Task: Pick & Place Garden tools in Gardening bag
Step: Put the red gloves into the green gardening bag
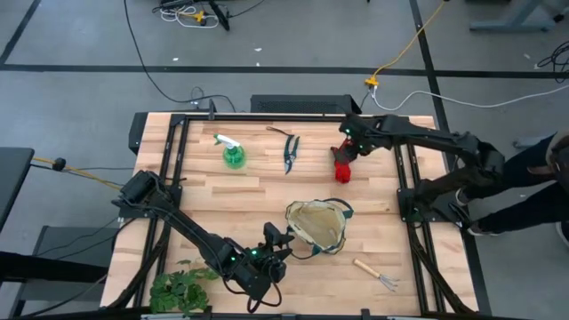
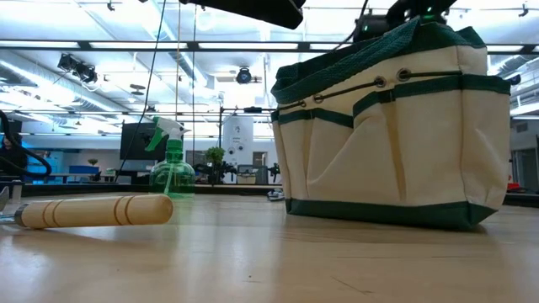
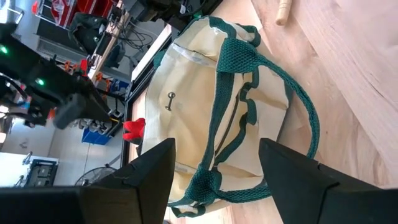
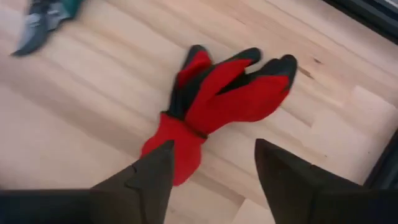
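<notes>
At the far right of the table, the right gripper [image 4: 211, 171] hangs directly over the red gloves [image 4: 217, 102], fingers spread wide, holding nothing. Gloves lie flat on the wood, cuff toward the gripper, fingertips pointing away, long axis slanting rightward from beside the left finger. The gardening bag [image 1: 316, 225] sits near-centre; the left gripper [image 3: 214, 180], fingers apart and empty, waits beside it. Right arm is plainly nearer.
</notes>
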{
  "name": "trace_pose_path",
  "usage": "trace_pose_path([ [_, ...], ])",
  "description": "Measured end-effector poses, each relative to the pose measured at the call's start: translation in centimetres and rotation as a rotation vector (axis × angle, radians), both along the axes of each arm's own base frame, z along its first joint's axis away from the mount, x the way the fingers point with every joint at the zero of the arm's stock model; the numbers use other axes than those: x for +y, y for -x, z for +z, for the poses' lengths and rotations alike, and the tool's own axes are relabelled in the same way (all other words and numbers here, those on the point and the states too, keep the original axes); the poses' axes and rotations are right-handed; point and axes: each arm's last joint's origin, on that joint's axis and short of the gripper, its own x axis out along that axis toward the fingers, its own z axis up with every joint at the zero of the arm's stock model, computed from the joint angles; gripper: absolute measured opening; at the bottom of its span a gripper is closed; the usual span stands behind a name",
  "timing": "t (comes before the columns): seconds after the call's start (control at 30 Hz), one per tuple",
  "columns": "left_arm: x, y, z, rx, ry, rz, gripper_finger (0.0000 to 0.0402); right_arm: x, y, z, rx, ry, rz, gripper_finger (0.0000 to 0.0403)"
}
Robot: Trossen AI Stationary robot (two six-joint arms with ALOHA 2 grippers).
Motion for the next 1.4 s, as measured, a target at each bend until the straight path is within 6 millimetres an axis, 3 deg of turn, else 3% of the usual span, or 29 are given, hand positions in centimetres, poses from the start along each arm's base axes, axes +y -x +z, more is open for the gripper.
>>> trace_pose_path([
  [0.23, 0.0, 0.0, 0.0, 0.001, 0.001, -0.002, 0.0238, -1.5, -1.3, -2.0, 0.015, -0.019, -0.057, 0.0281],
  [0.47, 0.0, 0.0, 0.0, 0.002, 0.002, -0.003, 0.0238, -2.1, -2.4, -4.2, 0.069, -0.051, -0.076, 0.0309],
  [0.73, 0.0, 0.0, 0.0, 0.002, 0.001, -0.004, 0.0238, -2.0, -2.2, -5.0, 0.133, -0.095, -0.144, 0.0313],
  [1.1, 0.0, 0.0, 0.0, 0.006, -0.006, -0.007, 0.0238, -1.9, -2.9, -5.1, 0.029, -0.125, -0.251, 0.0314],
  [1.4, 0.0, 0.0, 0.0, 0.010, -0.013, -0.011, 0.0238, -0.7, -2.1, -7.6, 0.045, -0.168, -0.341, 0.0314],
])
